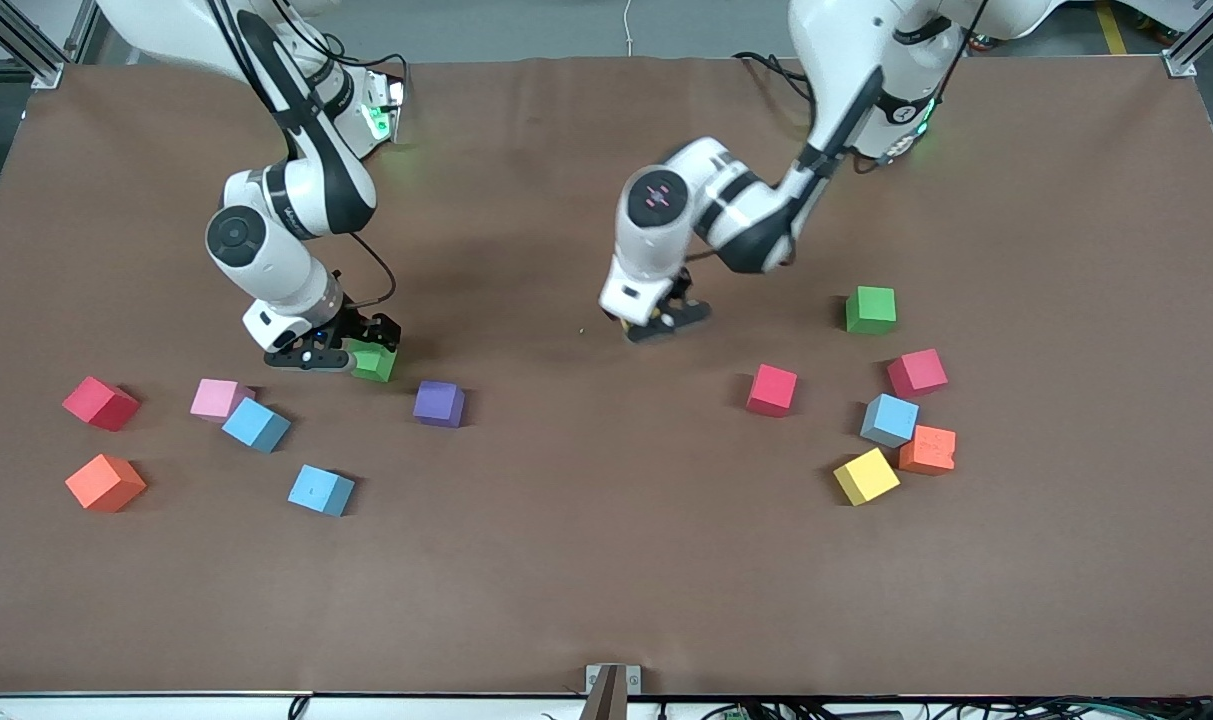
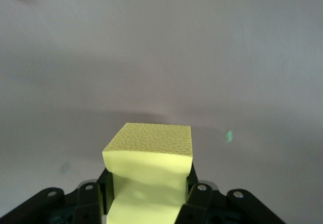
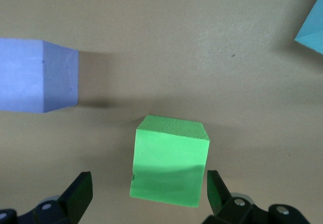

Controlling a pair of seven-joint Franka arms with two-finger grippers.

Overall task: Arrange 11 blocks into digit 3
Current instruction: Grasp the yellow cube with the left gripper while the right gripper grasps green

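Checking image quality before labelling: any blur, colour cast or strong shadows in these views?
Front view: sharp, even light, soft short shadows beside blocks like the purple block. Left wrist view: greyish cast, soft background, the yellow block looks pale in the left pincer. Right wrist view: the green block is crisp, its shadow faint.

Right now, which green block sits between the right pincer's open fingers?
The green block beside the purple block, under the right pincer; the other green block stands alone near the left arm's end.

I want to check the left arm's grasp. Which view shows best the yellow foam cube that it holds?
The left wrist view: the yellow foam cube fills the middle, pinched in the left hand. The front view shows only a yellow sliver under that hand. The right wrist view does not show it.
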